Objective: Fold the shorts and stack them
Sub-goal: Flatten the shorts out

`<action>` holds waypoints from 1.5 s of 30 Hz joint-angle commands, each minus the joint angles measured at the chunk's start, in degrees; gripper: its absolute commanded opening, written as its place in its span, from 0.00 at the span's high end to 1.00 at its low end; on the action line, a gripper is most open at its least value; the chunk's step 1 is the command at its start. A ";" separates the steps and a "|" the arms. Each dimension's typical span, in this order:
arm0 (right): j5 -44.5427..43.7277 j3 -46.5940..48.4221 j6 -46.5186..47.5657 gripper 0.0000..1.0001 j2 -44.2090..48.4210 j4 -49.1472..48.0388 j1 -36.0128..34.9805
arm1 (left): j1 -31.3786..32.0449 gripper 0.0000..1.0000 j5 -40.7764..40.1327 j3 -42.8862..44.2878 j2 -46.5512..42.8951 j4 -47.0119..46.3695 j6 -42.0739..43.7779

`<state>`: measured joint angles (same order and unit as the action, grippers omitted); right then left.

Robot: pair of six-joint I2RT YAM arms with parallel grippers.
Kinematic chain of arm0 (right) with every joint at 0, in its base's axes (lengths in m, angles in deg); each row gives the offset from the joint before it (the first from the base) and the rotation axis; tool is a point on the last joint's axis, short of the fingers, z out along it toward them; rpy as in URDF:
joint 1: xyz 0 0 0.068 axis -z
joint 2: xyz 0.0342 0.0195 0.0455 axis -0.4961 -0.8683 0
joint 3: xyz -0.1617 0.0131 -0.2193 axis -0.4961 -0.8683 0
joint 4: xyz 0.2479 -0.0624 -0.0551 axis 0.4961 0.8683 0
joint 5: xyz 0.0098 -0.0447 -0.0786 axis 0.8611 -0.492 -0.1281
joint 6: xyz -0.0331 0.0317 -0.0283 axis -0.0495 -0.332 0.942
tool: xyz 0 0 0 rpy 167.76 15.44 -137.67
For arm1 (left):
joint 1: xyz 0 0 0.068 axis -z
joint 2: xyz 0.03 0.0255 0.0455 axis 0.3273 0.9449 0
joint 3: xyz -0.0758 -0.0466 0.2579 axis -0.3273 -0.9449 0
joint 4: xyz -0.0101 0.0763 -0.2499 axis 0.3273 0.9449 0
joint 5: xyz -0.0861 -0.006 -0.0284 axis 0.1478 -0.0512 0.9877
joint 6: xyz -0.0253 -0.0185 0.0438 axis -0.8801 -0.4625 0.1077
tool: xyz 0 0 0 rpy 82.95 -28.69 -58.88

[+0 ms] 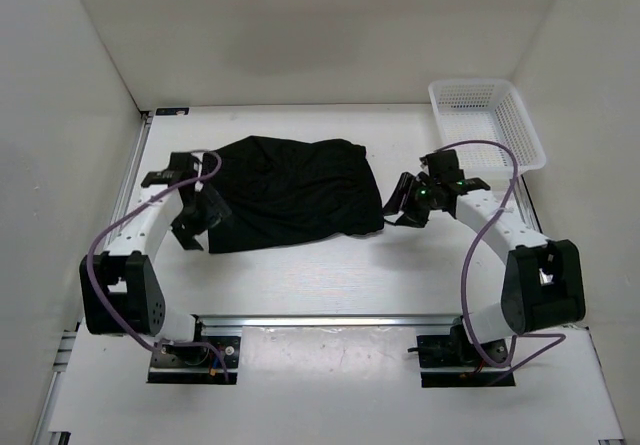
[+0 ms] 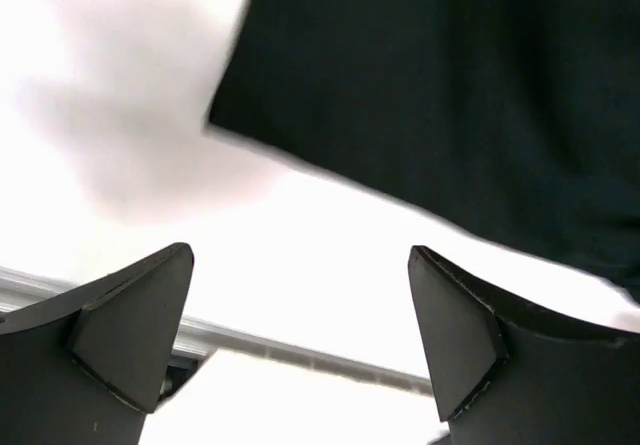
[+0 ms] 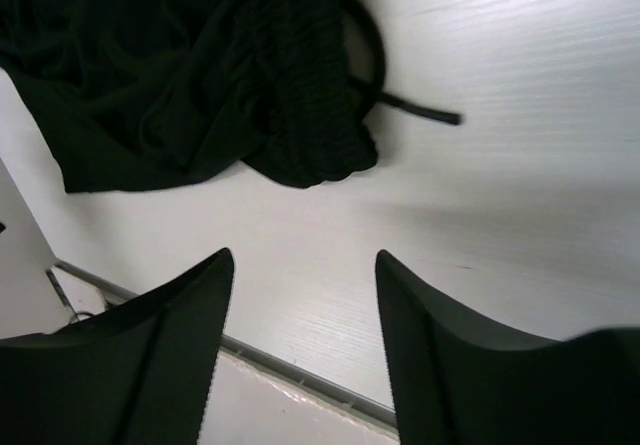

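The black shorts (image 1: 290,193) lie spread and a little rumpled on the white table, between the two arms. My left gripper (image 1: 193,227) is open and empty at the shorts' near left corner; its wrist view shows the black cloth (image 2: 440,95) just beyond the fingertips. My right gripper (image 1: 400,212) is open and empty just right of the shorts' near right corner. Its wrist view shows the bunched waistband (image 3: 300,95) and the thin drawstring (image 3: 410,107) lying on the table ahead of the fingers.
A white mesh basket (image 1: 487,122) stands at the far right of the table. White walls close in the left, back and right sides. A metal rail (image 1: 330,319) runs along the near edge by the arm bases.
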<state>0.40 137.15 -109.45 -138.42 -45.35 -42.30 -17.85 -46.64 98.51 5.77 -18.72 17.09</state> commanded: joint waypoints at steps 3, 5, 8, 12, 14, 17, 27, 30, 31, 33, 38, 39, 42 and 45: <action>-1.05 3.06 -2.39 0.42 -4.42 -0.40 -5.81 | -1.87 0.00 6.05 -11.02 2.50 -6.79 -3.02; -1.05 3.07 -3.01 0.42 -5.13 -0.93 -6.95 | -2.49 0.00 6.05 -11.03 4.70 -8.37 -3.55; -0.53 3.07 -5.46 0.38 -7.41 -3.03 -7.48 | -3.10 0.00 5.26 -8.23 9.27 -9.87 -3.55; -0.53 4.12 -8.36 0.29 -9.52 -3.04 -7.48 | -3.10 0.07 3.86 -4.00 13.59 -10.49 -2.14; -1.05 4.83 -9.76 0.24 -11.45 -3.56 -7.48 | -3.10 0.39 3.25 -3.39 14.30 -10.49 -1.53; -2.54 6.14 -11.00 0.23 -14.43 -4.88 -7.48 | -4.24 0.89 3.76 -2.77 14.82 -10.49 -1.01; -9.57 13.52 -10.31 1.00 -22.00 -4.19 -7.48 | -4.25 0.90 6.40 1.88 14.30 -10.49 -1.00; -13.08 20.19 -7.94 1.00 -21.30 -1.12 -6.87 | -4.25 0.90 6.93 8.20 14.90 -8.39 -1.00; -13.88 25.69 -7.15 1.00 -21.30 1.16 -6.87 | -4.25 0.90 6.93 13.35 14.91 -6.29 -1.00; -14.59 32.04 -5.83 1.00 -21.30 3.72 -5.64 | -4.77 0.90 6.93 20.14 16.40 -2.95 -1.00; -15.21 44.81 -2.84 1.00 -18.06 7.24 -4.14 | -7.40 0.90 7.54 43.79 18.60 7.16 -0.30; -15.21 44.82 -2.31 1.00 -15.00 7.24 -4.14 | -7.41 0.90 7.55 45.64 17.73 9.00 0.40; -14.95 37.57 -1.16 1.00 -8.13 5.93 -4.14 | -8.90 0.90 8.77 44.27 12.82 9.02 0.93; -12.39 27.81 -1.16 1.00 -3.56 3.82 -7.46 | -8.90 0.90 10.18 34.70 6.58 5.69 0.93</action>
<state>-13.80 172.52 -112.57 -144.69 -42.18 -46.58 -26.59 -38.61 139.04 17.86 -15.71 16.98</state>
